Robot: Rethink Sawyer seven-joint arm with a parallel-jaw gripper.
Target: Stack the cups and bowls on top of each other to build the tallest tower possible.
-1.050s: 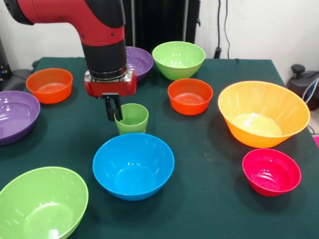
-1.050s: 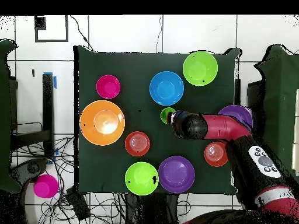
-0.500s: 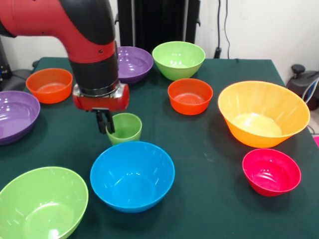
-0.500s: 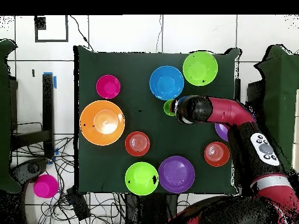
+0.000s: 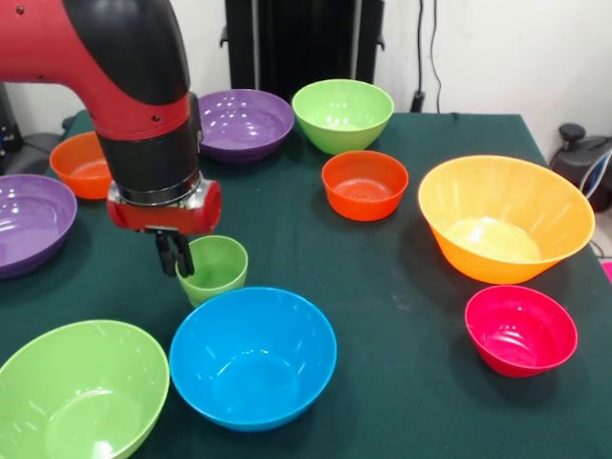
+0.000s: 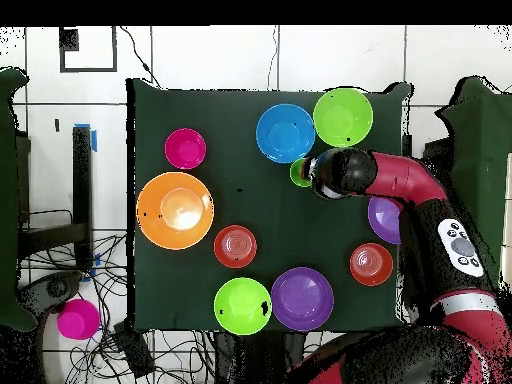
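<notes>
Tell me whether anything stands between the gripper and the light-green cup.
Nothing visible does. The gripper is already at the light-green cup, its fingers down at the cup's rim on the side toward the purple bowl. The blue bowl presses against the cup's other side.

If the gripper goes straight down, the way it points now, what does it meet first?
Most likely the rim of the light-green cup: the gripper points down with its fingers at the cup's rim. It seems to grip it already, though contact is hard to confirm. Below is the green table.
</notes>
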